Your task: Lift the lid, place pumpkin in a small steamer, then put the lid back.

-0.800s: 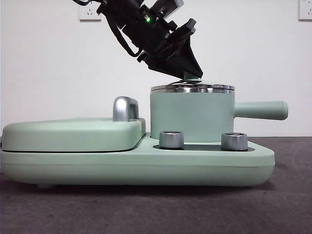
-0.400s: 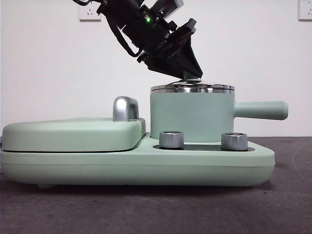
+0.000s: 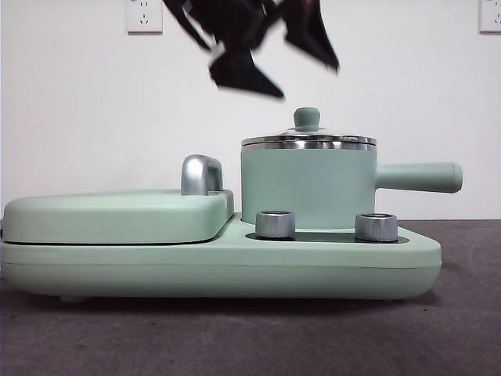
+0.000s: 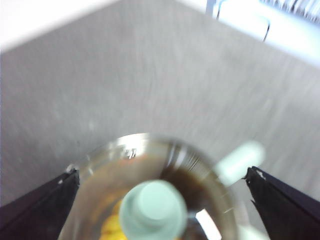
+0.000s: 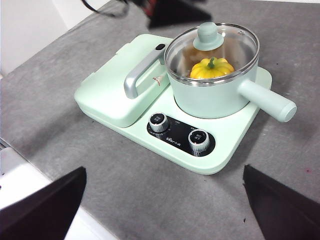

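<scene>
My left pincer [image 3: 270, 59] hangs spread and empty above the lid [image 5: 212, 44]; lid sits on the pot [image 3: 308, 188], pumpkin [image 5: 212, 68] inside; blurred, but a careless swing could probably clip the knob [image 3: 307, 119], skewing it.

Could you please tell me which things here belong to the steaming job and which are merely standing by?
Job:
- lid, on the steamer
- pumpkin, inside it
- left gripper, open above the knob

Bystanders:
- griddle cover with chrome handle
- two dials
- right gripper, open, off to the side
</scene>
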Action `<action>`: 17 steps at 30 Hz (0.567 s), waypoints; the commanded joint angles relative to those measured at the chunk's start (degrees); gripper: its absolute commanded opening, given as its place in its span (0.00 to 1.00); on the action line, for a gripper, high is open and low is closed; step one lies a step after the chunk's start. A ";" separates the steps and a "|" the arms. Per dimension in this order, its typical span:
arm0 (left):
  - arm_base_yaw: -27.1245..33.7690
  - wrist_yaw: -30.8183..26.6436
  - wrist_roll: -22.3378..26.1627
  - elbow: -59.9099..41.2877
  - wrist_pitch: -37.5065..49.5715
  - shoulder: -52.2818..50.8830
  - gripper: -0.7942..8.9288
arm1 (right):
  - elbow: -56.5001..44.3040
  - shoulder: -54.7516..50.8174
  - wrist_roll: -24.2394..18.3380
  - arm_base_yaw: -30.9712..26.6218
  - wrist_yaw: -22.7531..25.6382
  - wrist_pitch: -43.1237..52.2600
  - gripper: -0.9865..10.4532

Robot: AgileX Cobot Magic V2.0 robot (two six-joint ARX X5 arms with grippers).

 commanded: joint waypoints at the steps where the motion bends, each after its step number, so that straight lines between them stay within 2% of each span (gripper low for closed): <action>1: -0.22 0.24 -3.30 1.92 -3.06 -4.02 0.66 | 0.26 0.09 0.66 0.50 0.04 0.46 0.51; 11: -0.15 0.22 -0.96 1.90 -31.06 -20.13 0.66 | 0.26 0.09 2.21 0.50 -0.15 -0.35 0.51; 17: 0.55 0.22 -0.70 1.25 -41.64 -30.12 0.66 | 0.26 0.09 3.45 0.50 -0.15 -0.33 0.51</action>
